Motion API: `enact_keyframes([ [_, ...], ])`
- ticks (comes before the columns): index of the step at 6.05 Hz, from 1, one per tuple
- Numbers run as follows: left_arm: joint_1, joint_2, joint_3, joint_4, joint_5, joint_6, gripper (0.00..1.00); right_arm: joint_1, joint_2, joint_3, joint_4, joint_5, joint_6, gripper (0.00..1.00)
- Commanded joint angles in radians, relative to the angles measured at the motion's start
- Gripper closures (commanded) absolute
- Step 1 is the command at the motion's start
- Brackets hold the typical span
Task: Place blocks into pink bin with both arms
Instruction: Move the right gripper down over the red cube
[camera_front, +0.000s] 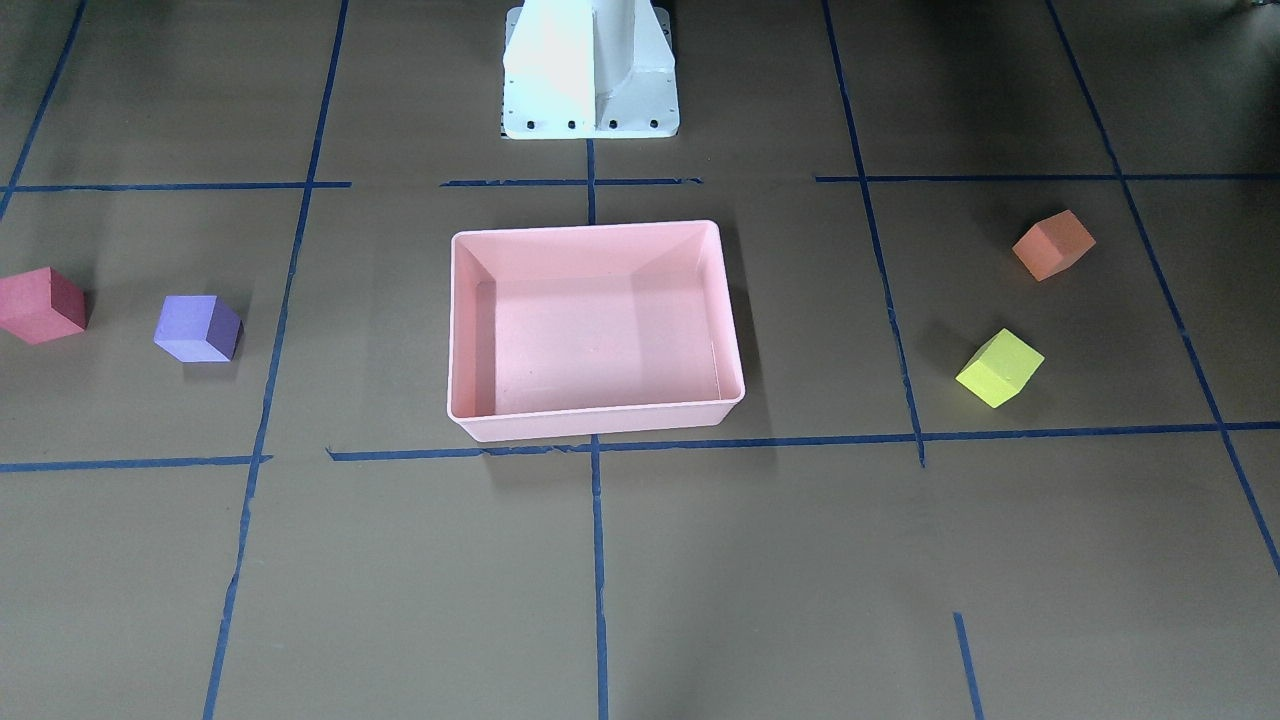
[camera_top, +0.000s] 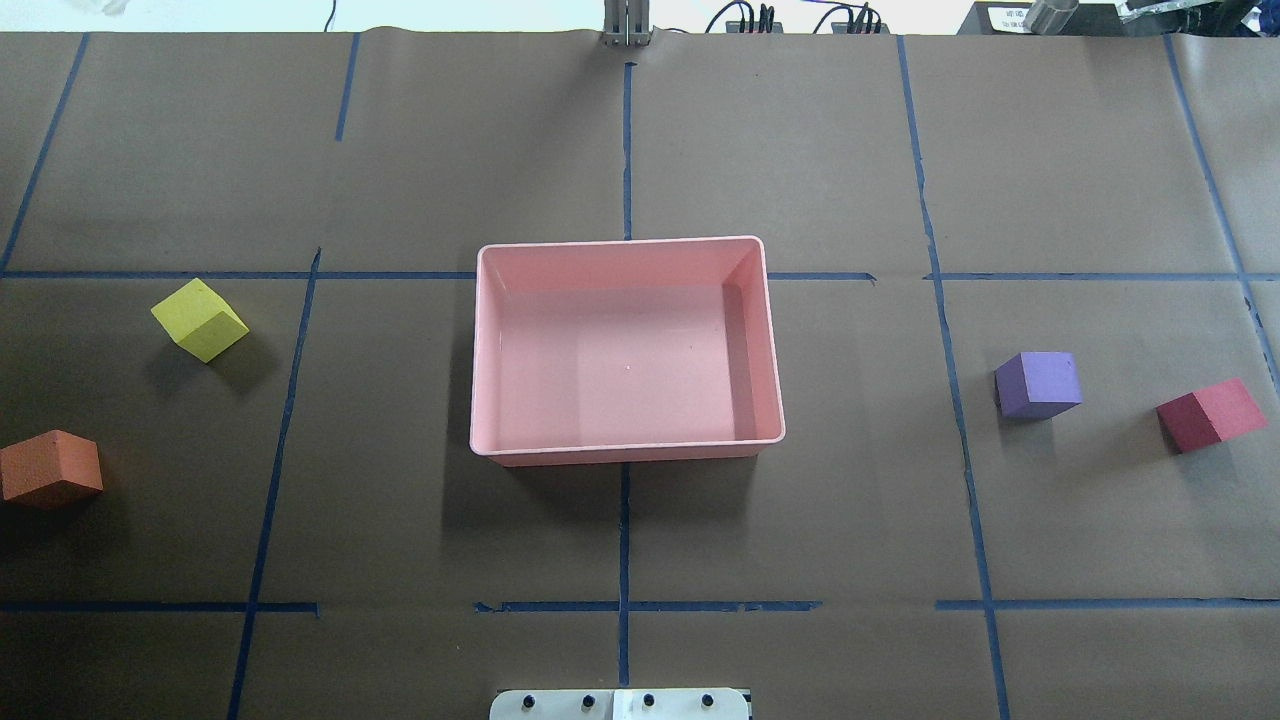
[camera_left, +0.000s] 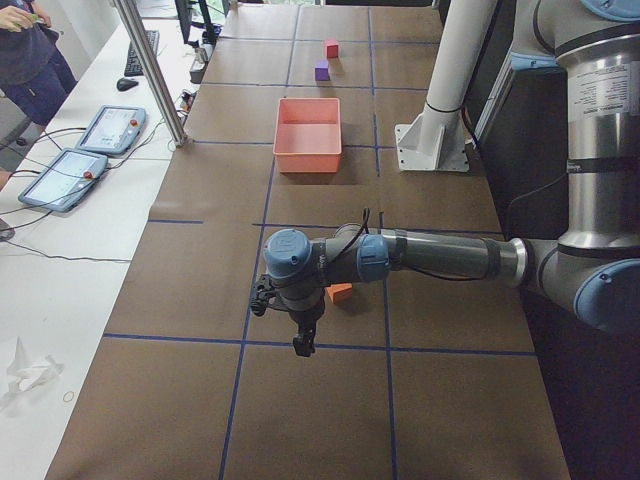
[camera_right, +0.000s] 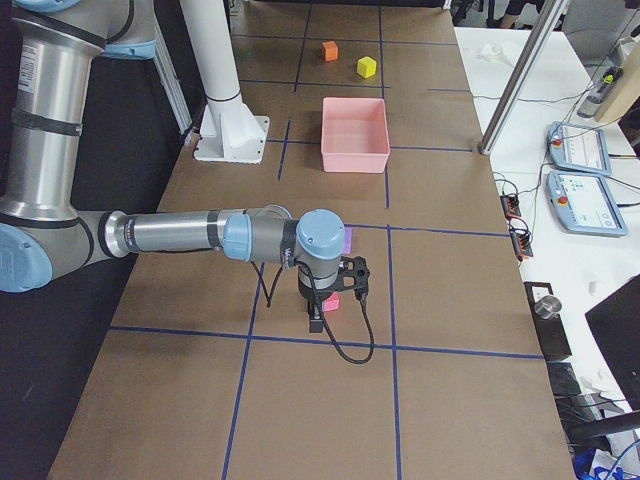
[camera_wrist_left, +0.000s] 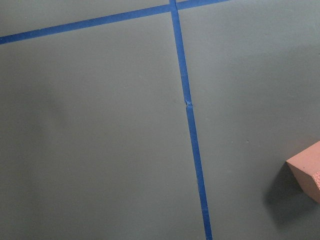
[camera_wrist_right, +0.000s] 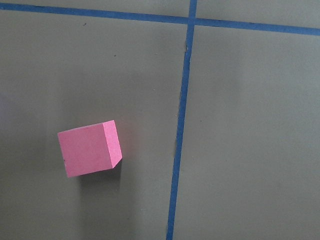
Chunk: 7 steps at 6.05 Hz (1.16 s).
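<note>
Nearest my side cameras, the left gripper (camera_left: 302, 346) hung by the orange block (camera_left: 340, 292) and the right gripper (camera_right: 316, 324) by the red block (camera_right: 331, 302); both were open. Yellow block (camera_top: 200, 320) and purple block (camera_top: 1038, 384) lay on the surface (camera_top: 800, 520), well apart from the pink bin (camera_front: 600, 420).

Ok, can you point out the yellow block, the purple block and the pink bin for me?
yellow block (camera_top: 196, 313): overhead exterior view, on its top face.
purple block (camera_top: 1045, 380): overhead exterior view, on its top face.
pink bin (camera_top: 620, 370): overhead exterior view, on its bare floor.
</note>
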Motion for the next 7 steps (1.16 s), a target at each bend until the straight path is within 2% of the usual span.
enact_keyframes([
  [1, 0.000, 0.000, 0.000, 0.000, -0.002, 0.002, 0.00, -0.005, 0.012, 0.000, 0.002, 0.000, -0.005, 0.00],
  [2, 0.000, 0.000, 0.000, 0.000, -0.004, 0.002, 0.00, -0.047, 0.021, -0.010, 0.102, 0.002, 0.005, 0.00],
  [5, 0.000, 0.001, -0.002, 0.002, -0.005, 0.002, 0.00, -0.297, 0.018, -0.098, 0.496, -0.009, 0.392, 0.00],
  [7, 0.000, 0.002, -0.002, 0.002, -0.005, 0.002, 0.00, -0.377, 0.017, -0.249, 0.781, -0.044, 0.479, 0.00],
])
